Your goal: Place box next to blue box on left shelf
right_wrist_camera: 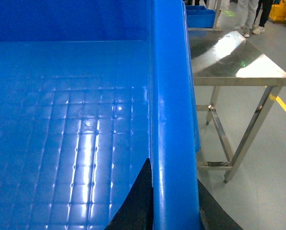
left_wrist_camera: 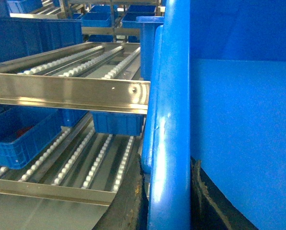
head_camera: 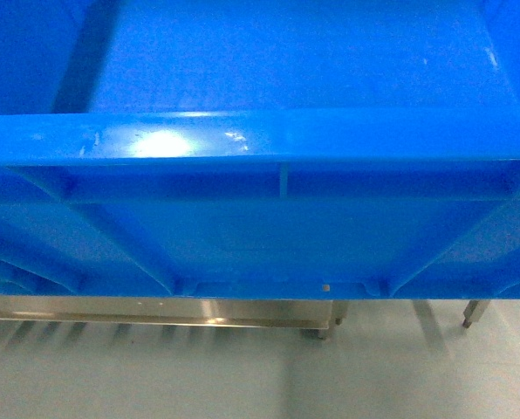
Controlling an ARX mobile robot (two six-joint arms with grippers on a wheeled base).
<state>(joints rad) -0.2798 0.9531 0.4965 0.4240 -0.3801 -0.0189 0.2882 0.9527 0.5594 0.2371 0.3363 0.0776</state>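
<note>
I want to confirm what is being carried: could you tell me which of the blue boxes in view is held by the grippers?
The large box filling each view: dark fingers straddle its thick rim. The blue box on the roller shelf sits apart, untouched.

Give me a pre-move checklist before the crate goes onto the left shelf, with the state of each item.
1. Left gripper on the blue crate rim: dark fingers either side of the rim, ok.
2. Right gripper on the opposite rim: fingers straddle it, ok.
3. Crate empty: gridded floor bare in the right wrist view, ok.
4. Free space on the roller shelf beside the blue box: open rollers show, ok.
5. Crate clears the shelf's front rail: cannot tell.
6. Steel table on the right: apart from the crate, ok.
</note>
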